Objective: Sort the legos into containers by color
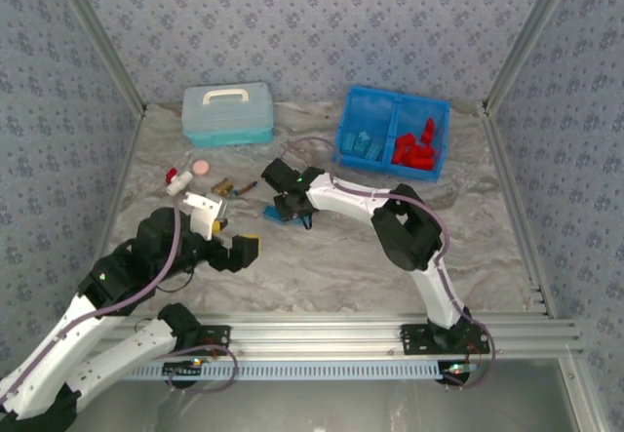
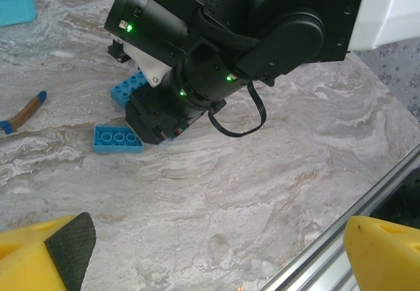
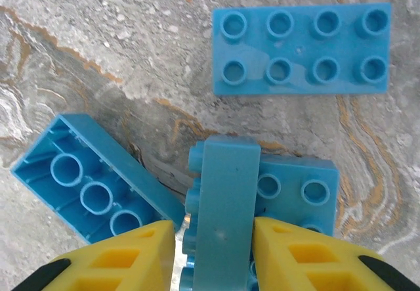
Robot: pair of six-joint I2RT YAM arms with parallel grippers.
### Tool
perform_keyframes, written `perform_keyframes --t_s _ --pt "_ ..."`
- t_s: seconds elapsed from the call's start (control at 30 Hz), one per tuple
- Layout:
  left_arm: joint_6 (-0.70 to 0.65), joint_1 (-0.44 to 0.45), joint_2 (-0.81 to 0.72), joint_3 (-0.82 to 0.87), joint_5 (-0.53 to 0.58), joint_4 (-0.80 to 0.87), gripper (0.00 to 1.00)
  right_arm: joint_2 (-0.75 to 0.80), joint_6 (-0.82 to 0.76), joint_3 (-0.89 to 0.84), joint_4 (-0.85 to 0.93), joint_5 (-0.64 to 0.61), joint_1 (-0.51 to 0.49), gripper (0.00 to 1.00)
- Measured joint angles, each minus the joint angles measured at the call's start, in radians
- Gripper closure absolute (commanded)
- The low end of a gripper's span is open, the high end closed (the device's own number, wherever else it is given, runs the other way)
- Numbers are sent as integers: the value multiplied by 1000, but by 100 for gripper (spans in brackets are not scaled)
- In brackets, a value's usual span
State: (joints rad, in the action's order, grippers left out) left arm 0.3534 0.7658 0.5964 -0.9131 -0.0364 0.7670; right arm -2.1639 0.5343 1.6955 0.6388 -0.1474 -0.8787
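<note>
Closest to you, the aluminium rail (image 1: 322, 330) runs along the table's (image 1: 331, 281) near edge and carries both arm bases. Just beyond it, your left gripper (image 1: 232, 232) hovers over open marbled surface, its jaws spread wide and holding nothing. Mid-table, your right gripper (image 3: 213, 238) points straight down into a huddle of light blue bricks. Its jaws stand narrow either side of the brick on edge (image 3: 223, 192), one pad against it, the other a sliver off. You cannot tell whether it is truly gripped. That brick sits on a flat brick (image 3: 308, 189). An overturned brick (image 3: 92, 186) crowds one finger, and an eight-stud brick (image 3: 302, 48) lies apart. Behind your left gripper sit a capped item (image 1: 175, 180) and a pink disc (image 1: 201, 168). Open table stretches from the huddle to the blue tray (image 1: 393, 95) at the back right, which holds light blue pieces (image 1: 361, 146) in its left compartment and red pieces (image 1: 414, 147) in its right. The turquoise case (image 1: 227, 113) stands back left, with walls close behind both.
</note>
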Motion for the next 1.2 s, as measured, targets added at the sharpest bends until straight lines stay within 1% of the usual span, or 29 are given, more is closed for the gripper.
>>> perform_keyframes --t_s 0.03,0.07,0.27,0.3,0.4,0.5,0.53,0.67,0.83,0.93,1.07,1.2 --pt "0 0 0 0 0 0 1 -12 1 15 2 -5 0 74" --pt "0 0 0 0 0 0 1 -26 2 29 7 -10 -1 75" --pt "0 0 0 1 0 0 1 -71 1 108 47 -40 -3 74" --pt "0 0 0 1 0 0 1 -76 0 115 50 -45 -4 73" --pt "0 0 0 1 0 0 1 -82 -1 119 58 -51 -5 59" --pt "0 0 0 1 0 0 1 -107 -7 120 91 -56 -5 57" --pt "0 0 0 1 0 0 1 -109 -7 122 92 -62 -5 58" --pt "0 0 -1 5 0 0 1 -110 -8 123 95 -56 -2 70" --pt "0 0 -1 5 1 0 1 -102 -1 116 99 -55 8 71" --pt "0 0 -1 5 1 1 1 -47 1 69 102 -56 14 71" --pt "0 0 -1 5 4 2 1 112 0 20 111 -67 45 71" --pt "0 0 -1 5 4 -1 1 270 -9 29 96 -100 158 71"
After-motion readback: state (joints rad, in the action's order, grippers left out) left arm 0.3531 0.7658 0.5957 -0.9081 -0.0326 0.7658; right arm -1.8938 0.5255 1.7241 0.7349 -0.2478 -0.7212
